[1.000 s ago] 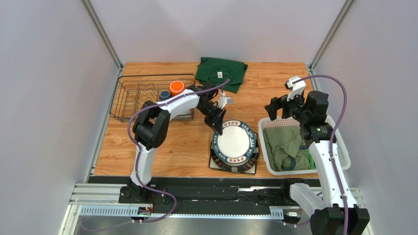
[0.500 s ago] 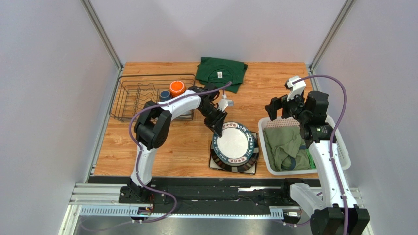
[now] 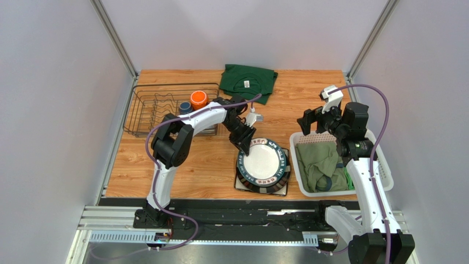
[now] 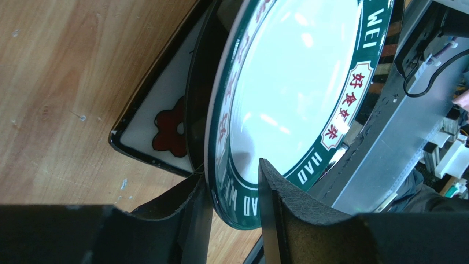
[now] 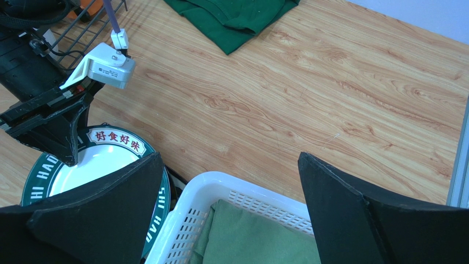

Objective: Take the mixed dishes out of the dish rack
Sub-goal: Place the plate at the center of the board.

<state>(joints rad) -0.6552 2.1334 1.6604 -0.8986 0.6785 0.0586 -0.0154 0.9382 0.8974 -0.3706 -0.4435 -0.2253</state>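
As L hand lets go of plate rim, R hand gapes

Overhead and wrist close-ups, common plate

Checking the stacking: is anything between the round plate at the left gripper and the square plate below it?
A dark striped plate, and the left gripper's own lower finger, under the round plate's rim at the square plate's corner.

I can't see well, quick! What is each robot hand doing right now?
Left hand: letting go of the rim of the round plate.
Right hand: open, holding nothing.
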